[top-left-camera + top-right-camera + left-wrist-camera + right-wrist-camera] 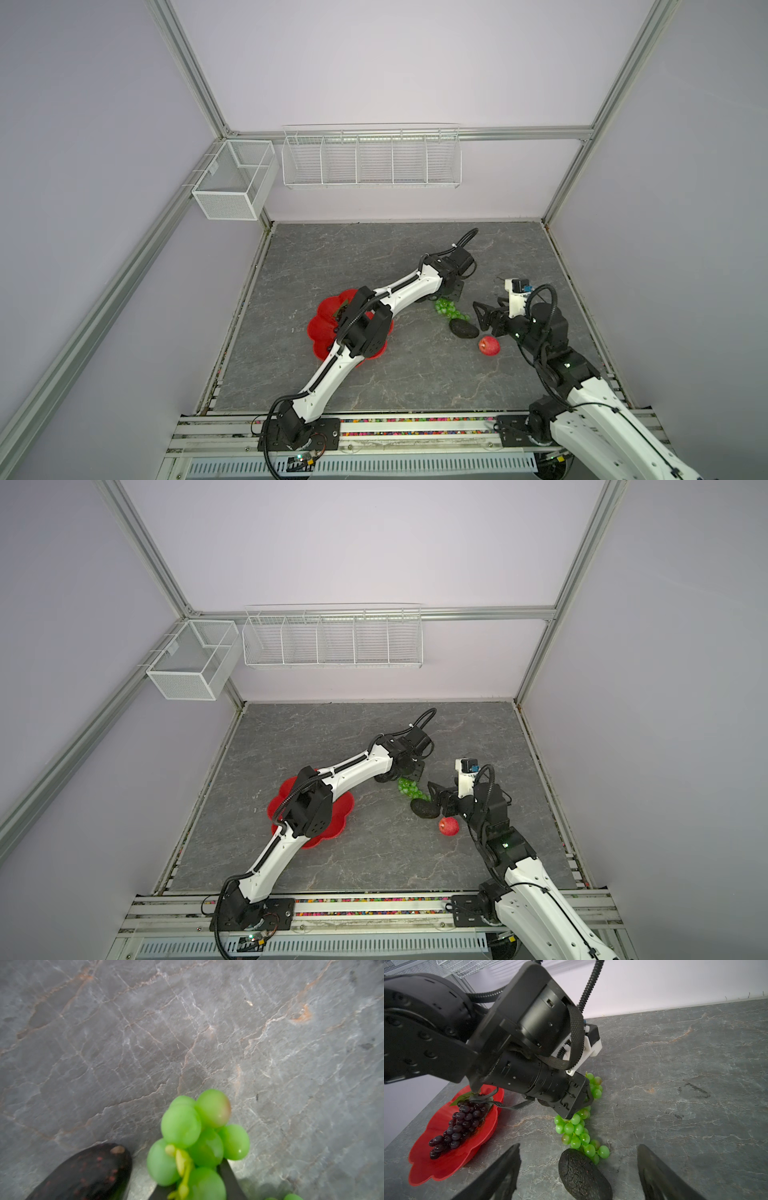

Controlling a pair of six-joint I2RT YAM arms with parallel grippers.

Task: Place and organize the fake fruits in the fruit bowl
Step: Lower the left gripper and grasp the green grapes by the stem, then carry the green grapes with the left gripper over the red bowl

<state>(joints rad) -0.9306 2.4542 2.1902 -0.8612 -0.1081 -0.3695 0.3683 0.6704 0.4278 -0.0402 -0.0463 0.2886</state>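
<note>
The green grape bunch (449, 308) (577, 1132) lies right of centre on the grey table. My left gripper (446, 297) (193, 1180) reaches across and is shut on the bunch's upper end, with grapes (197, 1136) bulging between its fingers. A dark avocado (89, 1174) lies just beside that grip. A second avocado (464, 329) (583, 1174) rests against the bunch's lower end, between the wide-apart fingers of my open right gripper (482, 318) (579, 1147), which does not touch it. The red apple (489, 345) (449, 826) sits near my right arm. The red fruit bowl (322, 328) (446, 1165) holds the purple grape bunch (460, 1124).
My left arm (399, 291) stretches over the bowl and hides much of it in both top views. White wire baskets (370, 158) (232, 183) hang on the back wall and left frame, above the table. The right arm's base (582, 395) stands at the front right.
</note>
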